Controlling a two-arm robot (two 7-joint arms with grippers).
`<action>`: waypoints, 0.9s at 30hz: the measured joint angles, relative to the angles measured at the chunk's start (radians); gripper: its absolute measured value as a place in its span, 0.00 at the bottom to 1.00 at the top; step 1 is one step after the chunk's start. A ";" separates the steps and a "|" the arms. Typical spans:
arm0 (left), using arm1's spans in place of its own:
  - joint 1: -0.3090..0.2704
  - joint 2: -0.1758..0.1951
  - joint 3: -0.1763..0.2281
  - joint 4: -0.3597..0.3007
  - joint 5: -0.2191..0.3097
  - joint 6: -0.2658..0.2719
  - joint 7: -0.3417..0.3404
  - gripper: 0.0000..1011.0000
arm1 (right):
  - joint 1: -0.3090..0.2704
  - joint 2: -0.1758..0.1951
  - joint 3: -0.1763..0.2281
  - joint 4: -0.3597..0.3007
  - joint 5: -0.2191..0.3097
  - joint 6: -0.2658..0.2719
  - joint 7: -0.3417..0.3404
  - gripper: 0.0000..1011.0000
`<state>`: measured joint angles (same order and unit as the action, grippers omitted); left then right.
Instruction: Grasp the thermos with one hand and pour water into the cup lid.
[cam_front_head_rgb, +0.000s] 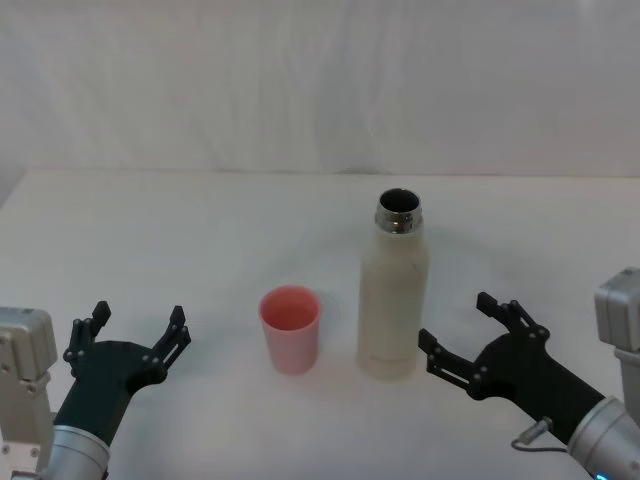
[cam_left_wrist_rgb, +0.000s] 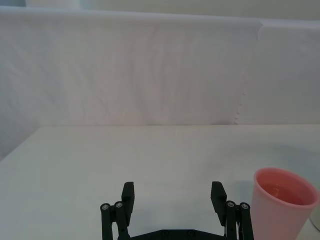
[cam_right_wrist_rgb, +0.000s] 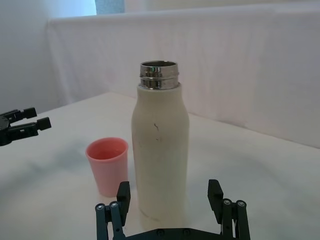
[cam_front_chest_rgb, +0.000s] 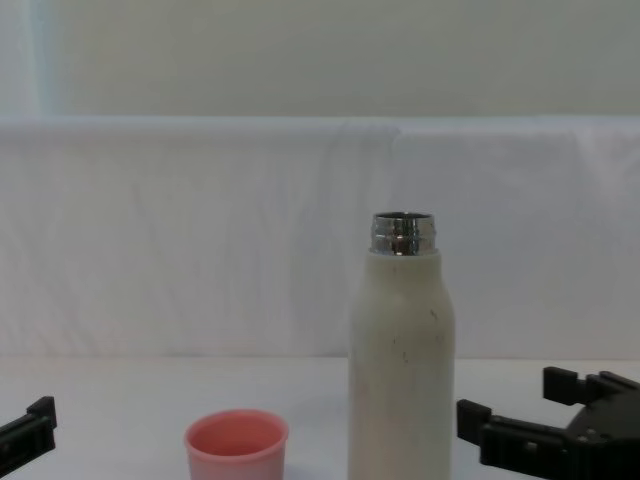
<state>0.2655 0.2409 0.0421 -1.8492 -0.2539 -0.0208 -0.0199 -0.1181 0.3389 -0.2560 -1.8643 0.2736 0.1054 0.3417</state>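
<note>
The left end effector (cam_front_head_rgb: 138, 326) hovers spread open, holding nothing, over the white worktop (cam_front_head_rgb: 180, 240), well left of the pink cup lid (cam_front_head_rgb: 291, 328). Just right of the cup lid stands the uncapped thermos (cam_front_head_rgb: 394, 300), upright. The right end effector (cam_front_head_rgb: 464, 332) waits beside it, fingers apart and clear of the bottle.

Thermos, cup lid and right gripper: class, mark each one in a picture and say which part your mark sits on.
thermos (cam_front_head_rgb: 394, 300): head view, middle of its cream body.
cup lid (cam_front_head_rgb: 291, 343): head view, pink outer wall.
right gripper (cam_front_head_rgb: 466, 333): head view, open gap midway between its fingertips.
</note>
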 joint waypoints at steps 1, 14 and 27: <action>0.000 0.000 0.000 0.000 0.000 0.000 0.000 0.99 | 0.005 0.000 -0.004 0.003 0.002 0.002 0.000 0.99; 0.000 0.000 0.000 0.000 0.000 0.000 0.000 0.99 | 0.079 -0.012 -0.059 0.059 0.033 0.024 -0.012 0.99; 0.000 0.000 0.000 0.000 0.000 0.000 0.000 0.99 | 0.129 -0.023 -0.087 0.106 0.063 0.034 -0.026 0.99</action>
<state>0.2655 0.2410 0.0421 -1.8492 -0.2538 -0.0208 -0.0199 0.0113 0.3160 -0.3432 -1.7586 0.3364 0.1395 0.3152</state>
